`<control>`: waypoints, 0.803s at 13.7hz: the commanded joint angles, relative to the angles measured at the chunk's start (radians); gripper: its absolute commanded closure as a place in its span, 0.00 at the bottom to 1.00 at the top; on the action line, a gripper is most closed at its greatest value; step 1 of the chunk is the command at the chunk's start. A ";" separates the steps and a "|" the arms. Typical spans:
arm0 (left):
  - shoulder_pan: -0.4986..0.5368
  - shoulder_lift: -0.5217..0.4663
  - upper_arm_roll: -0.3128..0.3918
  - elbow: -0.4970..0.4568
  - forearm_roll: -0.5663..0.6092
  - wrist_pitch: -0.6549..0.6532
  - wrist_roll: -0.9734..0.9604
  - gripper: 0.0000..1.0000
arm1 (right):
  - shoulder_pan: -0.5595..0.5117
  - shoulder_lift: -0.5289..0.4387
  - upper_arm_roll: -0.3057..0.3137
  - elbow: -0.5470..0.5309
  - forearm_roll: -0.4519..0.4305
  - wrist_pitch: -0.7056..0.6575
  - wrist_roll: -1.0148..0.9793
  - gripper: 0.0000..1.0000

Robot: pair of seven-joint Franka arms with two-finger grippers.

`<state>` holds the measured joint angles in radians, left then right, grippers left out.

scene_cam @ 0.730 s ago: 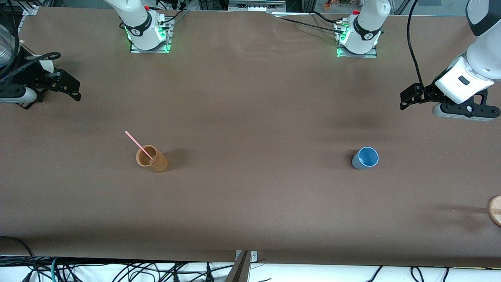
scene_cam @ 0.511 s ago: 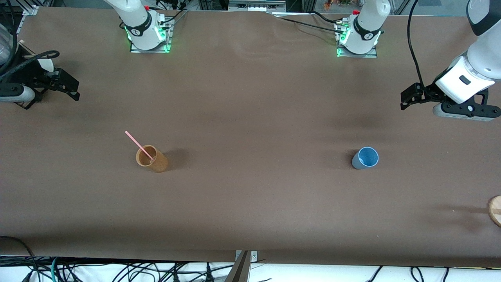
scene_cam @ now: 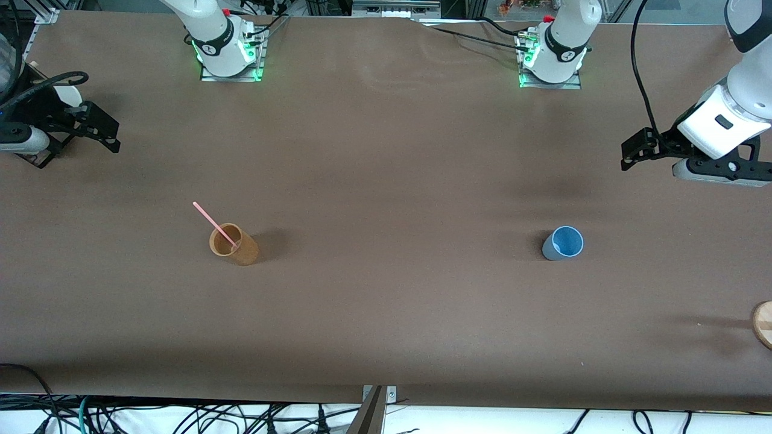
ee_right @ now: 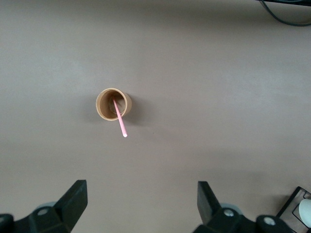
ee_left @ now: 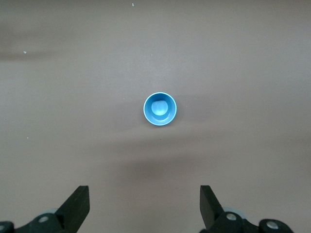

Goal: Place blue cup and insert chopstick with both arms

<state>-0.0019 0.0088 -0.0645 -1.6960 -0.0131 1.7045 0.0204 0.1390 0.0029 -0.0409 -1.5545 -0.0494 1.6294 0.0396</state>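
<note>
The blue cup [scene_cam: 564, 243] stands upright and empty on the brown table toward the left arm's end; it also shows in the left wrist view [ee_left: 160, 109]. The pale-pink chopstick [scene_cam: 211, 221] leans in the orange-brown cup [scene_cam: 233, 245] toward the right arm's end; both show in the right wrist view, the chopstick [ee_right: 120, 121] and the cup [ee_right: 113, 104]. My left gripper [scene_cam: 632, 150] [ee_left: 145, 204] is open and empty, up over the table's left-arm end, apart from the blue cup. My right gripper [scene_cam: 111, 134] [ee_right: 141, 201] is open and empty, over the right-arm end, apart from the orange-brown cup.
A round wooden piece [scene_cam: 763, 323] lies at the table's left-arm end, nearer the front camera than the blue cup. The two arm bases [scene_cam: 228, 51] [scene_cam: 552, 57] stand along the table's edge farthest from the camera. A black holder [ee_right: 299, 208] shows in the right wrist view.
Both grippers have risen very slightly. The cups and the chopstick have not moved.
</note>
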 commanded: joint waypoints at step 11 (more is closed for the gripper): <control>0.003 0.040 0.002 0.039 -0.013 -0.085 0.023 0.00 | 0.027 0.008 -0.004 0.010 -0.014 -0.028 0.006 0.00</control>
<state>-0.0009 0.0241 -0.0639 -1.6942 -0.0131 1.6453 0.0254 0.1459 0.0082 -0.0420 -1.5547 -0.0505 1.6240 0.0400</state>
